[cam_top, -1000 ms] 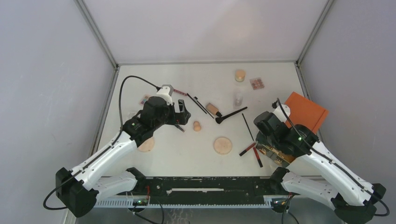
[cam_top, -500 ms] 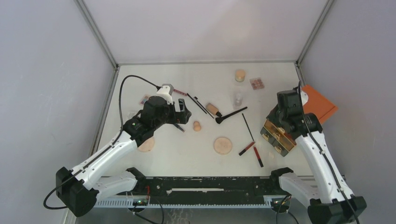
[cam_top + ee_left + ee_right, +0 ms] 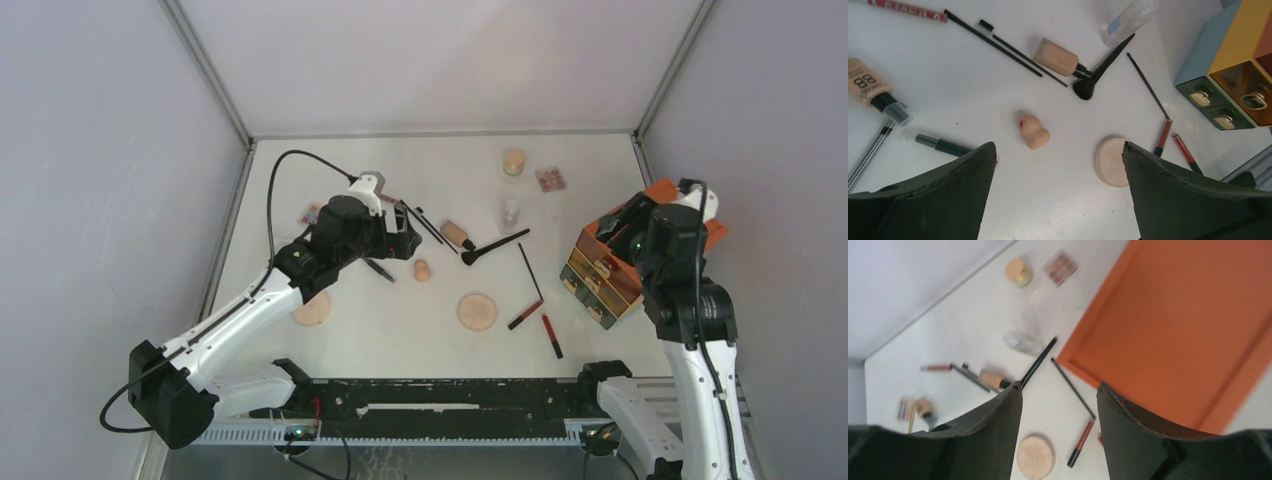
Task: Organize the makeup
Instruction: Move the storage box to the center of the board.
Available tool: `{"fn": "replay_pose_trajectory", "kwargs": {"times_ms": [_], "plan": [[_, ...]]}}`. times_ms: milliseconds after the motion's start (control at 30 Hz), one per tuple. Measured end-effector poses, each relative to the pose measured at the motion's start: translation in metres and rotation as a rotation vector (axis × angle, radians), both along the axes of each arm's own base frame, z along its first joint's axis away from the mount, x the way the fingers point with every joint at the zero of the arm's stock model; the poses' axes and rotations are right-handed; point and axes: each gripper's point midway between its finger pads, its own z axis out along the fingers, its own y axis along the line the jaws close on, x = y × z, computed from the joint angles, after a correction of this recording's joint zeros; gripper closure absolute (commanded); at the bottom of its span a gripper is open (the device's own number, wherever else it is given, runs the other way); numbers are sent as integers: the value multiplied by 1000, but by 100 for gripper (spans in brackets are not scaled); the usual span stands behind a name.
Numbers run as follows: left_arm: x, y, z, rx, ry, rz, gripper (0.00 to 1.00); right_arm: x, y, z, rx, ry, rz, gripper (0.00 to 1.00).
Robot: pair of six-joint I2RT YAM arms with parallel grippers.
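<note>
The makeup lies scattered over the white table: a beige sponge (image 3: pixel 422 270) (image 3: pixel 1033 132), a tan disc (image 3: pixel 477 311) (image 3: pixel 1110 161) (image 3: pixel 1036 456), a second disc (image 3: pixel 312 308), a peach bottle (image 3: pixel 457 234) (image 3: pixel 1058 57), a black brush (image 3: pixel 495 246), red pencils (image 3: pixel 528 317) (image 3: pixel 1082 441) and a small palette (image 3: pixel 550 178). My left gripper (image 3: pixel 400 240) (image 3: pixel 1058 146) hangs open above the table just left of the sponge, holding nothing. My right gripper (image 3: pixel 618 228) (image 3: pixel 1059 386) is open over the left edge of the orange-topped drawer box, with nothing between its fingers.
The orange-topped box of drawers (image 3: pixel 600 270) (image 3: pixel 1188 330) (image 3: pixel 1233 75) stands at the right edge, fronts facing the near left. A clear bottle (image 3: pixel 510 212) and a round jar (image 3: pixel 514 161) sit at the back. Grey walls enclose the table.
My right arm swung right and away from me, and the drawer box shifted with it. The right jaws opened. The left arm edged slightly right.
</note>
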Motion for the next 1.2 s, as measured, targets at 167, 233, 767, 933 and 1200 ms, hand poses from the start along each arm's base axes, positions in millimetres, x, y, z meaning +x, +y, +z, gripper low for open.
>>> {"fn": "replay_pose_trajectory", "kwargs": {"times_ms": [167, 233, 767, 933, 1200], "plan": [[1, -18, 7, -19, -13, -27, 1, -5, -31, -3, -18, 28, -133, 32], [0, -22, 4, -17, -8, -28, 0, -1, -32, -14, -13, 78, -134, 31], [2, -42, 23, -96, -83, -34, 0, 54, 17, -57, 69, 188, 139, 36], [2, -43, 21, -94, -80, -37, 0, 72, 32, -56, 81, 160, 196, 36], [2, -50, -3, -48, -15, -56, 0, 89, 46, -51, 107, 114, 247, 35]]}}
